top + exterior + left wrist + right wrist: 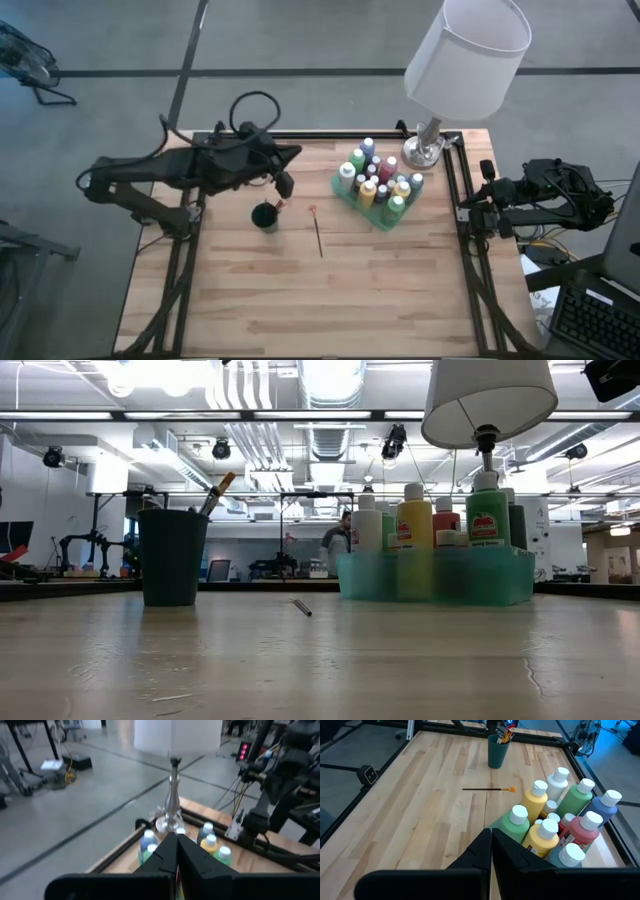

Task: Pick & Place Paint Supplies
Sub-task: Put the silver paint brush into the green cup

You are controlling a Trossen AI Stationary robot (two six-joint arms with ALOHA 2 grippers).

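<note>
A pale wooden worktop with a dark metal frame fills the middle of the high view, standing on a grey concrete floor crossed by dark lines. A table lamp with a white shade stands at the worktop's upper right corner. A keyboard shows at the lower right. In the low view, long ceiling lights and pipes run across the top, and a person stands far off at centre.
</note>
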